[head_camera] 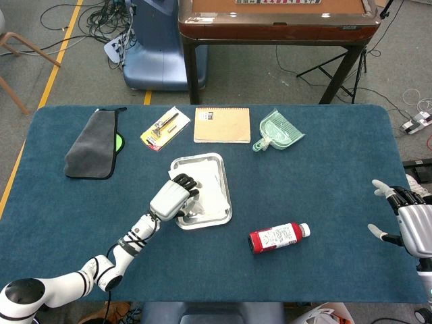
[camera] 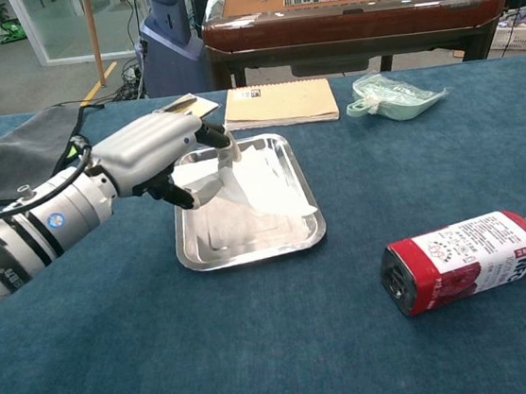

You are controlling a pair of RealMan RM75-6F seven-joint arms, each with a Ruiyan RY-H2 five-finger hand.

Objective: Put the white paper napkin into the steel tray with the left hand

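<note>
The robot's left hand (camera: 158,152) reaches over the near-left part of a steel tray (camera: 203,253) on a blue-covered surface (camera: 261,349), its fingers closed in a pinch on one end of a white paper napkin (camera: 261,183). The napkin drapes from the fingers down into the tray, most of it lying across the tray's floor, with its far corner resting at the tray's right rim. In the head view the same hand (head_camera: 172,197) covers the tray's (head_camera: 216,219) lower-left corner, and the napkin (head_camera: 210,192) shows as a pale sheet inside the tray. The right hand (head_camera: 405,219) sits at the far right edge of the surface, well apart from the tray, its fingers spread and holding nothing. A red bottle with a white cap (camera: 465,258) lies on its side to the right of the tray, nearer the robot. Beyond the tray lie a tan notebook (camera: 281,103), a pale green dustpan (camera: 394,96) and a small yellow packet (head_camera: 165,127). A dark grey cloth (head_camera: 93,144) rests near the surface's left edge.
</note>
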